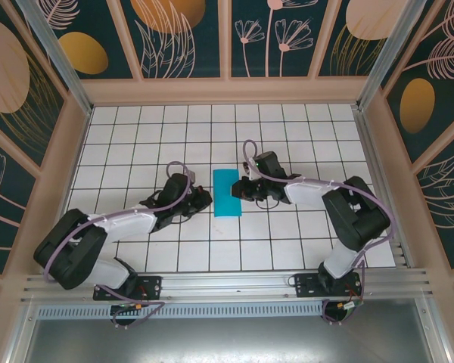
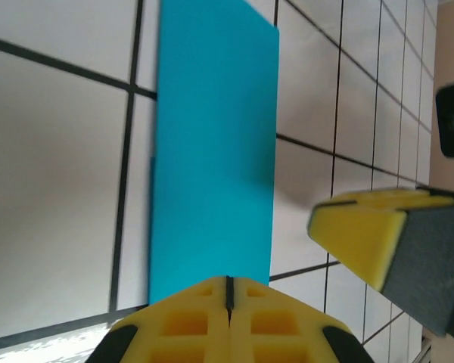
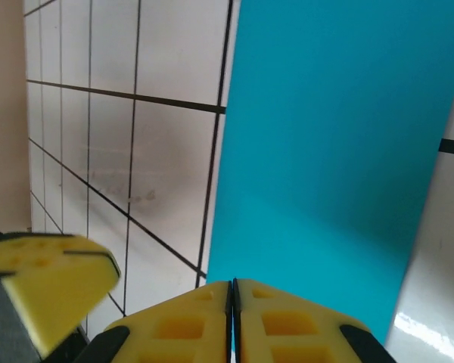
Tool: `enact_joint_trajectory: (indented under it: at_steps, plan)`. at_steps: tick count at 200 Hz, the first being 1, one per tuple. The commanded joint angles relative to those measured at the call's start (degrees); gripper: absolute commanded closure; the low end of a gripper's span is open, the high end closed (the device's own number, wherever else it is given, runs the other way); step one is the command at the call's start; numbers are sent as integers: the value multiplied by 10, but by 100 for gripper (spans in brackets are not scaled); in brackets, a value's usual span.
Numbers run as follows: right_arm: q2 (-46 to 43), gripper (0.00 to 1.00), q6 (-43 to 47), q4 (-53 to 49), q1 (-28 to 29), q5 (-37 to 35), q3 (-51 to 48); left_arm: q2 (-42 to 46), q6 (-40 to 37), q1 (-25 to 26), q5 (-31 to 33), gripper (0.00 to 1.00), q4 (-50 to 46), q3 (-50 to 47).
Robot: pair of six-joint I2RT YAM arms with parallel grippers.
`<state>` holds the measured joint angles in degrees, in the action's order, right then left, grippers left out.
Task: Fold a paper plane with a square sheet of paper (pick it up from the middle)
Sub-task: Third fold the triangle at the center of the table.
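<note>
The folded square sheet of paper (image 1: 227, 193) lies flat on the worktop (image 1: 136, 136) between the left end effector (image 2: 228, 291) and the right end effector (image 3: 233, 295), both clenched shut at its sides, likely to press the fold down.

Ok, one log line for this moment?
teal paper rectangle: on white tiled table | left gripper: shut, at its left edge | right gripper: shut, at its right edge

A white table (image 1: 136, 136) ruled with a black grid of square tiles and edged by a pale wooden rim. One teal sheet of paper (image 1: 227, 193), a long narrow rectangle, lies near its middle.
</note>
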<state>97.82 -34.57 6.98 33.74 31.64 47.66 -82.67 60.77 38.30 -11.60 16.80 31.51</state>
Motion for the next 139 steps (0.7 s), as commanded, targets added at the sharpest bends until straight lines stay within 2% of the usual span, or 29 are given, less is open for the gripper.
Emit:
enact_joint_trajectory:
  at_steps: [1,45,112,139]
  plan:
    - [28,88,-25,27,-1,2,19,-33,22,20,-1,100,39,23]
    - [44,89,-35,26,-1,3,26,-84,25,35,25,100,6,29]
    - [20,89,-40,-2,-4,-13,12,-125,26,36,5,100,11,27]
    - [-14,80,-59,-27,-8,-42,-10,-133,30,37,11,100,5,16]
